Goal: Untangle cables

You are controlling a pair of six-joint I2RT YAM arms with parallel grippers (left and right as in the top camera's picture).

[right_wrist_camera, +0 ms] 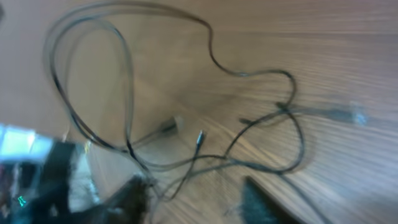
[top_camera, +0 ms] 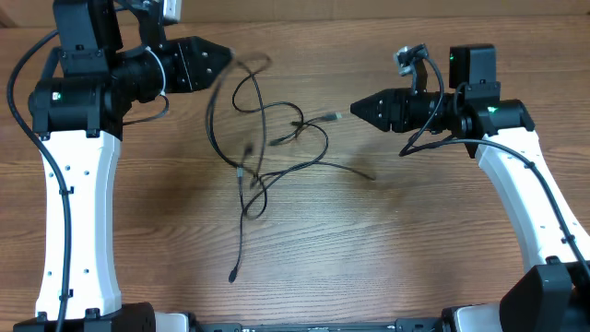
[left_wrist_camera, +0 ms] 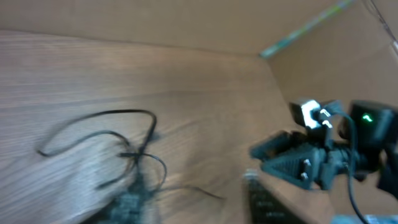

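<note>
Overhead, the cables [top_camera: 267,138] lie in loose tangled loops mid-worktop [top_camera: 369,258], at 4 o'clock from the left claw [top_camera: 224,61] and 9 o'clock from the right claw [top_camera: 355,109], both arms reaching inward. The left wrist view is blurred, with the cables at 8 o'clock; whether its claw is parted I cannot tell. The right wrist view shows its fingers [right_wrist_camera: 264,202] apart at 6 o'clock, cable strands just above.

My wooden table [top_camera: 369,249] carries a loose tangle of thin black cables [top_camera: 263,148] near its middle, their loops crossing one another. A silver-tipped plug [top_camera: 332,117] lies toward my right side, and one black cable end [top_camera: 232,275] trails alone toward the near edge.
</note>
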